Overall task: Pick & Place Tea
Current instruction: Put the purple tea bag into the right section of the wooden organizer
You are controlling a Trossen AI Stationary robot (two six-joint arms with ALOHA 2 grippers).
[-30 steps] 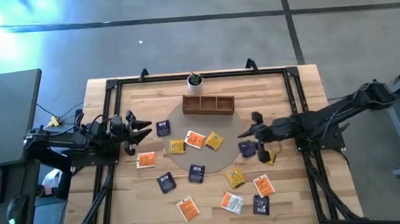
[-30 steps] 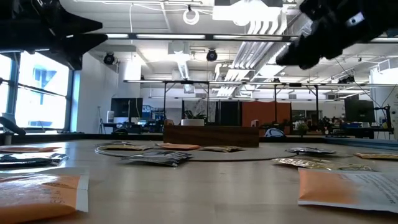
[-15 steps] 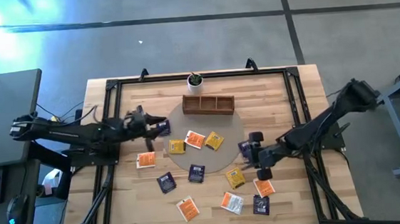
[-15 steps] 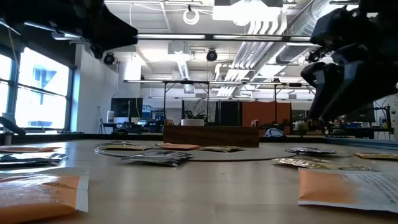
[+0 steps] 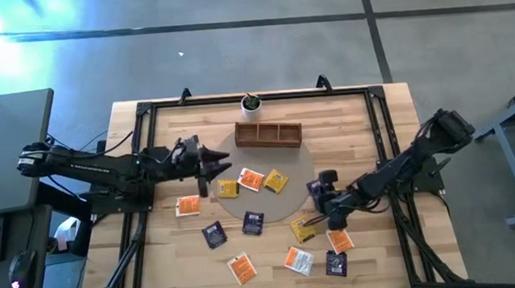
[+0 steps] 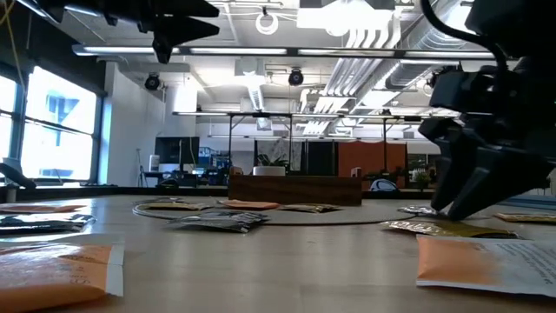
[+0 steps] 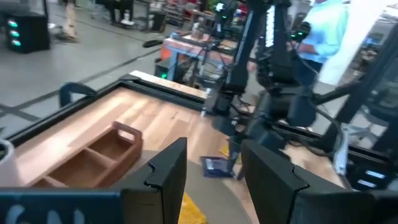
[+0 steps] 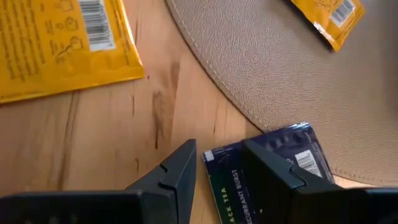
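Several tea sachets lie flat on the table and the round tan mat: orange ones, yellow ones and purple ones. My right gripper is open and tipped down at table height. In its wrist view, its fingers stand either side of the corner of a purple sachet that lies half on the mat's edge. My left gripper is open and hovers high over the mat's left side, near the yellow sachet. My right gripper comes down at a slant from the table's right, its open fingertips at the corner of the purple sachet, which lies flat. I cannot tell whether they touch it.
The brown wooden compartment tray stands at the mat's far side, with the small white plant pot behind it. A black frame borders the table. More sachets lie toward the near edge. A person stands in the room beyond.
My right gripper has moved toward the near edge and come down from above the table to table height, tipping its fingers downward beside the purple sachet. My left gripper has reached toward the table's right, out over the mat's left side, staying high. No sachet has moved.
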